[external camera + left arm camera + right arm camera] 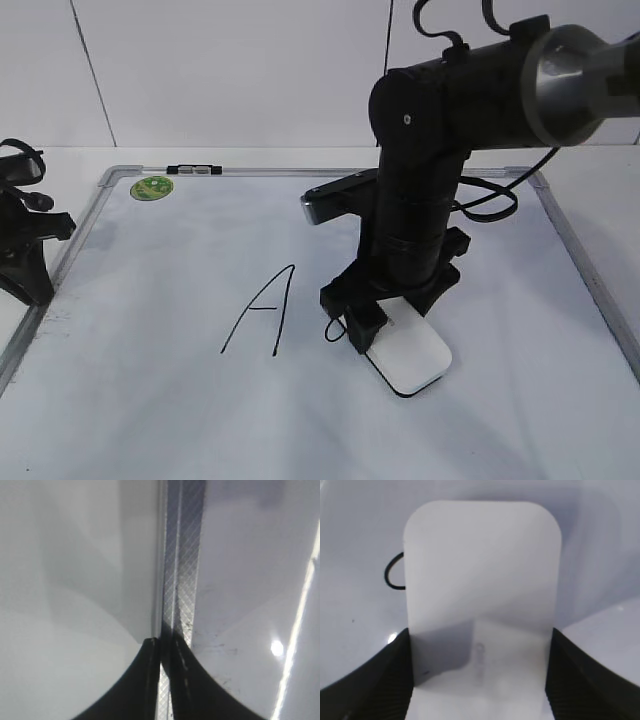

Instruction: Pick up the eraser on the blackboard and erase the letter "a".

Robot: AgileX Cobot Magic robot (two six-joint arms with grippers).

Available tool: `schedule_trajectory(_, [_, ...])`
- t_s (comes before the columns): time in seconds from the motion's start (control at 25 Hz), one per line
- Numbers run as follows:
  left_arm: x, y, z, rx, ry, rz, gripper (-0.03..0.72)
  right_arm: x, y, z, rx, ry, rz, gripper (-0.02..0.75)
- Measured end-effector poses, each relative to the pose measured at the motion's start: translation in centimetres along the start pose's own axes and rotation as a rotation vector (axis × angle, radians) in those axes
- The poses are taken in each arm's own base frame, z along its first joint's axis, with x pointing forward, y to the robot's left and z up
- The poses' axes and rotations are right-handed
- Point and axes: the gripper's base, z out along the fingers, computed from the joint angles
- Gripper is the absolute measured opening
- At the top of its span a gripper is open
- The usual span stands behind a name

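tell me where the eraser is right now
The eraser sits on the whiteboard right of centre in the exterior view, held between the right gripper's fingers, partly covering the small "a" beside the capital A.

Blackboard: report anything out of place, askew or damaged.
Nothing stands out. The blackboard lies flat, its frame intact. The eraser sits at a slant in the right claw, covering part of the letter "a". The capital A is unsmudged.
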Motion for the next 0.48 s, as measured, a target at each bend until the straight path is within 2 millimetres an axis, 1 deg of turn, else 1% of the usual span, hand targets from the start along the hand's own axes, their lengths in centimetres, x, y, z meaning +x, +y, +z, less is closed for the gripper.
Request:
schedule_trajectory(0.32, [0.0,0.0,0.0,0.0,0.0,0.0,0.032,0.1,2.4,0.1,-0.002,0.006,-0.062,0.568])
schedule_trajectory(0.48, [0.0,0.0,0.0,0.0,0.0,0.0,0.032,0.2,2.8,0.1,-0.004,0.012,-0.073,0.567])
